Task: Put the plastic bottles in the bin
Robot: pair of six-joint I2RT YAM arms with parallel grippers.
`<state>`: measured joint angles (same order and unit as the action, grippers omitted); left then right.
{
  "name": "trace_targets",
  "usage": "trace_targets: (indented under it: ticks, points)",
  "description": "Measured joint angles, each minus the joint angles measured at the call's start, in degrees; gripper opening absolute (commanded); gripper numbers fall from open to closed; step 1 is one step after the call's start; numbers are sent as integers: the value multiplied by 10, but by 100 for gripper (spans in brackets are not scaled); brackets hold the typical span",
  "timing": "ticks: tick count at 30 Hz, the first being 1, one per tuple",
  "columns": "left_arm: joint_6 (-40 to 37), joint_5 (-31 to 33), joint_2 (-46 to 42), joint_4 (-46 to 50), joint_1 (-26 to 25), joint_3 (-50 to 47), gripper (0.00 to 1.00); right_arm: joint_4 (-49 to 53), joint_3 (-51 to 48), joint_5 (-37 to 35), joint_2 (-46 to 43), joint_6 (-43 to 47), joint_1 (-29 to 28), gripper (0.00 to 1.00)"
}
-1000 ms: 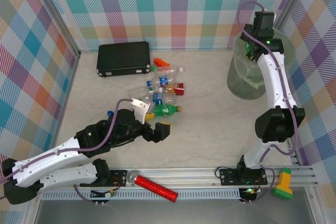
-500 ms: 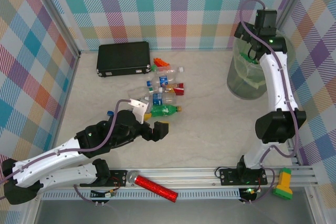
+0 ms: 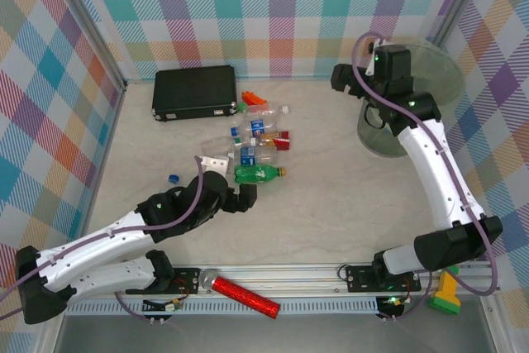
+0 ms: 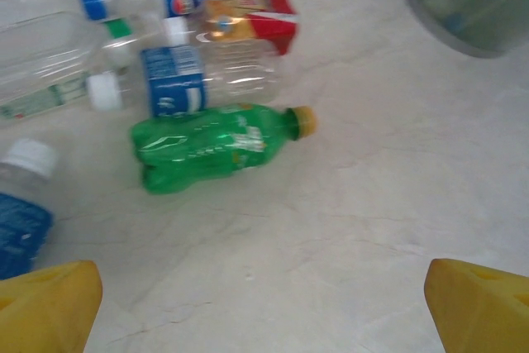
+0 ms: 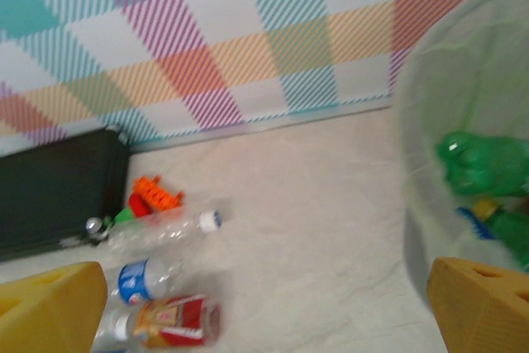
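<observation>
Plastic bottles (image 3: 258, 150) cluster mid-table from above, left fingers (image 3: 238, 194) empty, wide open beside them, right fingers (image 3: 351, 88) likewise beside the bin (image 3: 374, 140); left wrist: bare table (image 4: 355, 229) below and right of a green bottle (image 4: 211, 146); right wrist: bin wall at right edge.

green bottle (image 4: 207, 148) | black case (image 3: 194, 93) | pale green bin (image 5: 463, 72) | plaid walls (image 3: 273, 6)

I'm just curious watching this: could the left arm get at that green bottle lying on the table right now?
Probably yes. The left gripper is open and sits just short of the green bottle, with bare table between them. The clear bottles lie beyond it, not in the way.
</observation>
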<state>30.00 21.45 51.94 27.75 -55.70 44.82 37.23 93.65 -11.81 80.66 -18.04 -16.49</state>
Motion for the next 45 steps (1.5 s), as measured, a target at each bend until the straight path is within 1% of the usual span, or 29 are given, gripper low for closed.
trace_targets:
  ticks: [6,9,12,18,21,26,31,36,40,45]
  points:
    - [31,18,9,37,91,-16,99,-19,-79,3,-35,-17,-76,99]
    - [41,23,13,51,137,-31,99,-21,-101,6,-46,-23,-112,99]
    - [43,31,18,56,161,-45,99,-24,-116,11,-55,-29,-139,99]
    - [37,41,70,43,208,-73,100,-25,-127,23,-78,-40,-160,99]
    - [26,41,107,29,222,-79,99,-26,-130,27,-99,-42,-163,99]
    - [9,35,142,-6,245,-79,100,-29,-142,38,-135,-42,-165,99]
    - [-9,7,163,-43,256,-79,100,-34,-159,47,-149,-42,-166,99]
    - [-12,-32,196,-50,256,-79,100,-35,-165,54,-149,-43,-166,99]
    - [-5,-74,195,-50,256,-79,99,-43,-169,55,-149,-45,-166,99]
    - [12,-116,160,-53,256,-91,95,-48,-173,56,-149,-51,-166,99]
